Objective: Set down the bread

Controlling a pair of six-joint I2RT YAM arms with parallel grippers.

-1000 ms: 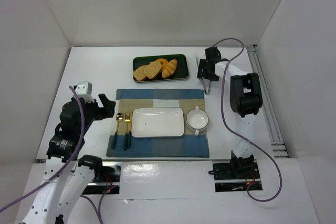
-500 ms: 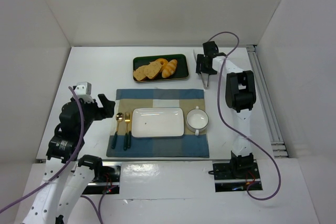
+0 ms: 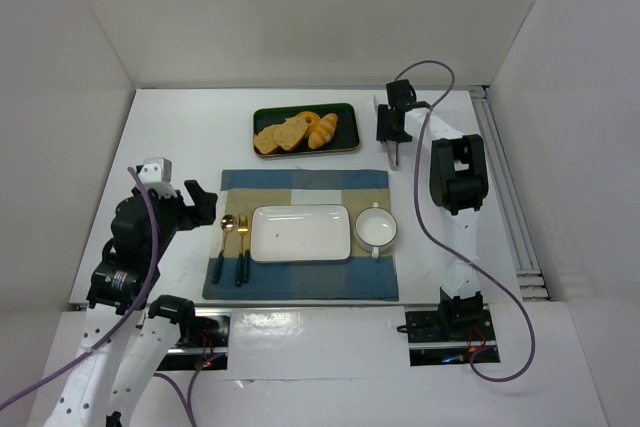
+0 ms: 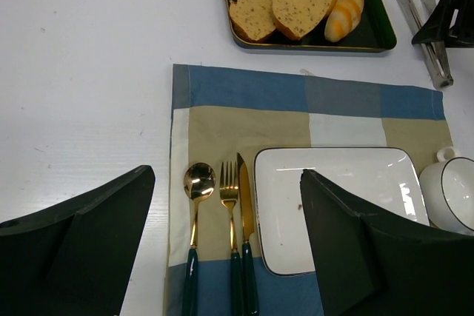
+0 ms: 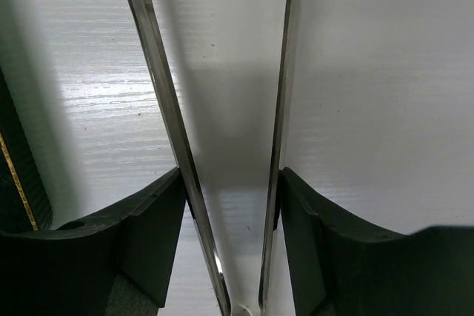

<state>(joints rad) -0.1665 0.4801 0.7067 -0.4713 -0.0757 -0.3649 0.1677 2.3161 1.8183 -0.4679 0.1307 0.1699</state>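
The bread (image 3: 323, 130) is a golden ridged roll lying at the right end of the dark green tray (image 3: 345, 107), next to two toast slices; it also shows in the left wrist view (image 4: 345, 11). My right gripper (image 3: 392, 130) is down at the table right of the tray. Its fingers (image 5: 148, 220) press on both arms of metal tongs (image 5: 159, 86), so it is shut on them (image 5: 231, 205). The tongs (image 3: 393, 154) lie on the table. My left gripper (image 3: 205, 203) is open and empty, left of the placemat (image 4: 226, 242).
A blue and tan placemat (image 3: 300, 187) holds a white rectangular plate (image 3: 262, 247), a white bowl (image 3: 376, 227) on its right, and a gold spoon, fork and knife (image 3: 235, 242) on its left. A rail runs along the table's right edge (image 3: 505, 187).
My right gripper has moved a little toward the back and left, down over the tongs. The left arm has barely moved.
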